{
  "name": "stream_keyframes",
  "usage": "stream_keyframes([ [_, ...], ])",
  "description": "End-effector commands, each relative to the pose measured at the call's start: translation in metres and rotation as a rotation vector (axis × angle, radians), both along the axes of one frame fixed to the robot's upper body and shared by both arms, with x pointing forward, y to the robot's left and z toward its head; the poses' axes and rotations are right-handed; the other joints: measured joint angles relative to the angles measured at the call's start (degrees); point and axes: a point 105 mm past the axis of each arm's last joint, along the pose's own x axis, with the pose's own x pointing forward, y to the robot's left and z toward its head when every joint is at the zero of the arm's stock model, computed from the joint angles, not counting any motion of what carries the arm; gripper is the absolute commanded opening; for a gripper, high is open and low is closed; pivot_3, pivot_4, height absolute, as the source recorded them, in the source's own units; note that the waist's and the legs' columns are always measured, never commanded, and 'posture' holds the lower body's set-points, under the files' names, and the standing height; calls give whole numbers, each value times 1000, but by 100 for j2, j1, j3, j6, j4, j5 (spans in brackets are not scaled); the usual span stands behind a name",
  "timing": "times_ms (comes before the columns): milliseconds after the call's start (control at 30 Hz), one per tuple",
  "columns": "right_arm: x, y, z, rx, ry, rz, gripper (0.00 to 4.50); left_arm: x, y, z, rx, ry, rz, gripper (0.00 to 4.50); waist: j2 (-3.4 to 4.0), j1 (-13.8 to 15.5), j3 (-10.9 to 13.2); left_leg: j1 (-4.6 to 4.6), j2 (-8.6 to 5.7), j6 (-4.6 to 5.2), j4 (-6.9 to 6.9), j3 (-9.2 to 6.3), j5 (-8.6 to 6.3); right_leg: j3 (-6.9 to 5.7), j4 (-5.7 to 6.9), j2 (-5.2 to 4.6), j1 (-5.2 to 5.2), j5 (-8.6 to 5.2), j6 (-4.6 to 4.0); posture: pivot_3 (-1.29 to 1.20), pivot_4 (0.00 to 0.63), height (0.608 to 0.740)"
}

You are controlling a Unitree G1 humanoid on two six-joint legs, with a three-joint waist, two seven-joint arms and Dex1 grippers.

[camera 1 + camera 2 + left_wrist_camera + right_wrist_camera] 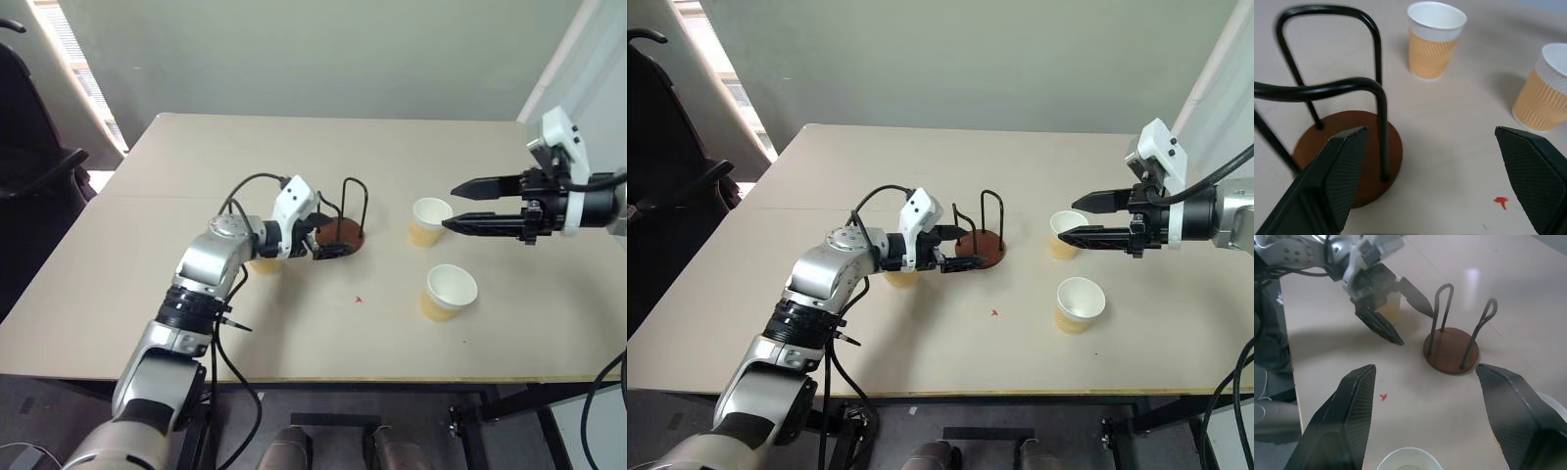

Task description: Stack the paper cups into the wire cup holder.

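While I look down at the table [147, 294], the wire cup holder [343, 233] stands near the middle with nothing in it; my left gripper [318, 235] sits at its nine o'clock, fingers wide and holding nothing, just beside the wires; my right gripper [457, 207] hangs by the far cup [429, 222], at the holder's three o'clock, fingers apart and holding nothing; a second cup [449, 292] stands at the holder's four o'clock; a third cup [265, 262] peeks out behind my left wrist; I think my left fingers could bump the light holder and slide it, or my wrist could tip that hidden cup.
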Motion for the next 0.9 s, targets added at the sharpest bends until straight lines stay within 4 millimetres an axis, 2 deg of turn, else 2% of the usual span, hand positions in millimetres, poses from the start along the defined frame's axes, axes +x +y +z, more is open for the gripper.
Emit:
stream_keyframes([
  [33, -13, 5, 12, -3, -57, 46, 3355, 6, -6, 12, 7, -60, -19, 4500, -1, 7, 1, -1, -1, -4, 1, 1, 2, 0, -1, 0, 1, -1, 1, 0, 150, 740],
  [200, -17, 6, 12, 1, -54, 46, 3355, 20, -8, 11, 11, -67, 7, 4500, -1, 19, 1, -1, -2, -1, 13, 4, 0, 3, -2, -1, 7, -5, 10, 0, 150, 740],
  [667, -19, 2, 10, 11, -34, 16, 3355, 29, -36, 9, -19, -81, -17, 4500, -1, 55, 1, -9, -11, 13, 43, 10, -10, 9, -4, -7, 17, -14, 37, 0, 150, 740],
  [767, -19, 2, 10, 15, -34, 12, 3391, 30, -41, 10, -15, -100, -23, 3841, -1, 54, 1, -10, -12, 21, 51, 16, -15, 14, -5, -10, 18, -14, 45, 0, 150, 740],
  [900, -18, 1, 9, 18, -36, 2, 3391, 37, -42, 11, -6, -131, 12, 2418, -1, 54, 1, -10, -12, 46, 59, 20, -31, 16, -3, -10, 19, -15, 51, 0, 150, 740],
])
